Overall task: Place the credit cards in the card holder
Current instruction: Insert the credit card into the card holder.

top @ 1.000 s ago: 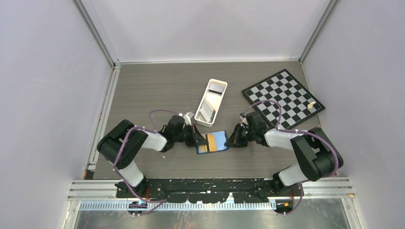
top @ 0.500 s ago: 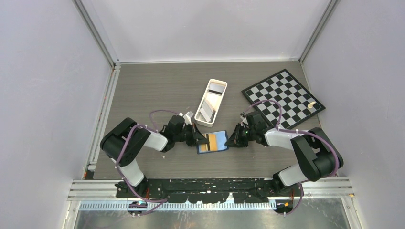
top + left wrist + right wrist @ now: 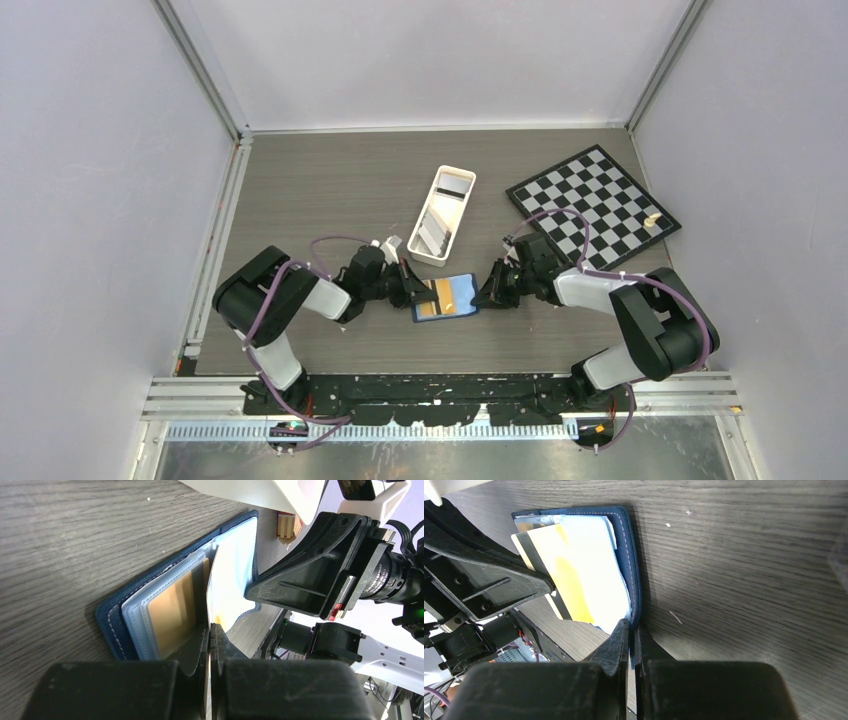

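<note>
The grey wood table [image 3: 300, 190] has its widest open stretch ahead of me and to my left. A metal rail runs along its left edge, and the front edge is just ahead of my two bases. The chessboard [image 3: 593, 205] lies in the far right corner, well apart from my work, with a small pale piece [image 3: 652, 220] near its right edge.

The long white tray [image 3: 462, 203] lies slanted just beyond the holder, and other cards [image 3: 432, 236] lie in it. Its near end is just beside my left wrist, so room is tight there.

The card holder [image 3: 446, 298] lies open on the table between my two grippers, navy cover down and pale blue sleeves up.

My left gripper [image 3: 209, 630] is clenched on a yellow card [image 3: 566, 575] with a dark stripe, held on edge over the holder. The card's far end reaches in among the sleeves, but I cannot tell whether it is in a slot. A tan card [image 3: 175, 607] sits in a clear sleeve just beside my left fingers [image 3: 192, 647].

My right gripper [image 3: 630, 626] is pinched tight on the right edge of the navy cover. My two sets of fingertips are near each other, with only the holder between them. A small orange-striped pack [image 3: 286, 525] shows just past the holder's far edge, under the tray's lip.
</note>
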Available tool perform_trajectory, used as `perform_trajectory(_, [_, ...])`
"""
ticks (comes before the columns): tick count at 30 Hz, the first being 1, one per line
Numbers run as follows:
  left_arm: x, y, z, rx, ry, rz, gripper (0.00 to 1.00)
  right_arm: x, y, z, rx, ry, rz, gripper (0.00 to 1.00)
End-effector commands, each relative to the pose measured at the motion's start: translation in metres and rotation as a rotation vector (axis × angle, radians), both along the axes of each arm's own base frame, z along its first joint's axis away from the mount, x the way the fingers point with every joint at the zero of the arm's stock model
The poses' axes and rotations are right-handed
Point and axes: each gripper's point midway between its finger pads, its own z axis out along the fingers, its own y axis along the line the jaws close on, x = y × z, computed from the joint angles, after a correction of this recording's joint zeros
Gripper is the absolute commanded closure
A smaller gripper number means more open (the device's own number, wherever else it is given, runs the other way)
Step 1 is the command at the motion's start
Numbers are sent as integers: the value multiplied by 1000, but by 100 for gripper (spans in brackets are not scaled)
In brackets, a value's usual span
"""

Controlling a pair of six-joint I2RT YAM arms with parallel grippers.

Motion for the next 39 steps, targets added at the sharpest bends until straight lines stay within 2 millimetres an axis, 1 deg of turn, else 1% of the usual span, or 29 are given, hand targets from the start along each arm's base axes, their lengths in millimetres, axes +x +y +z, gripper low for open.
perform_trajectory(1, [-5,23,-27,114,44,71,100,-5,-12,-7,-78,5,3,100])
perform_trajectory(9, [-7,24,-29,120,56,70,100,-6,-13,-7,-83,3,4,99])
perform_trajectory(15, [-5,17,-31,94,70,51,100,-5,-12,-6,-85,3,4,100])
perform_trajectory(28, [-8,14,-42,94,107,49,100,-4,-9,-3,-70,-6,7,100])
perform_trajectory(34, [-8,8,-43,73,111,46,100,-3,-8,-2,-67,-11,8,100])
perform_trajectory(39, [-7,9,-44,74,111,60,100,-3,-7,-2,-65,-12,8,100])
